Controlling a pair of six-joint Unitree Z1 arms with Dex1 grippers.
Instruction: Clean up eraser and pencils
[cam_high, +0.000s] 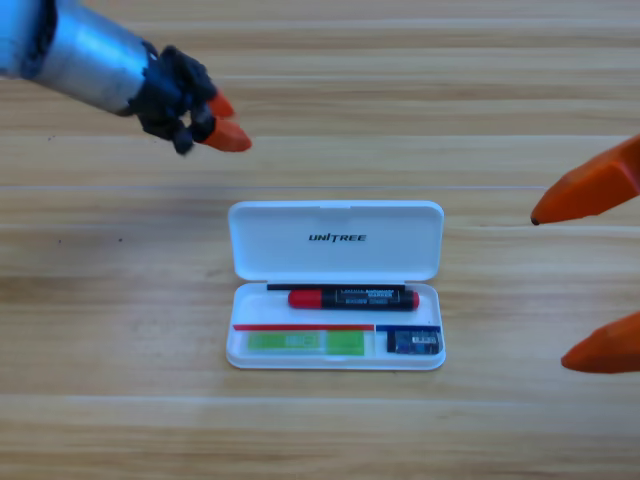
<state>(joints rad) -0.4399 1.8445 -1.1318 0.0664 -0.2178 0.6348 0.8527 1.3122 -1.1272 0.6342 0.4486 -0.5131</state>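
The left gripper (222, 122) hangs over the bare wooden table (320, 60) in the upper left, above and to the left of the white case (336, 240), well apart from it. Its two orange jaws lie close together with only a narrow gap, and nothing is between them. The right gripper (590, 275) sits at the picture's right edge, partly cut off; its two orange jaw tips are spread wide apart and hold nothing.

The case lies open in the middle of the table, lid folded back toward the top. The red-ended marker (353, 298) lies lengthwise in the tray's upper part. The light green pencil (306, 342) lies in the lower left compartment. The eraser (413, 342) sits in the small lower right compartment.
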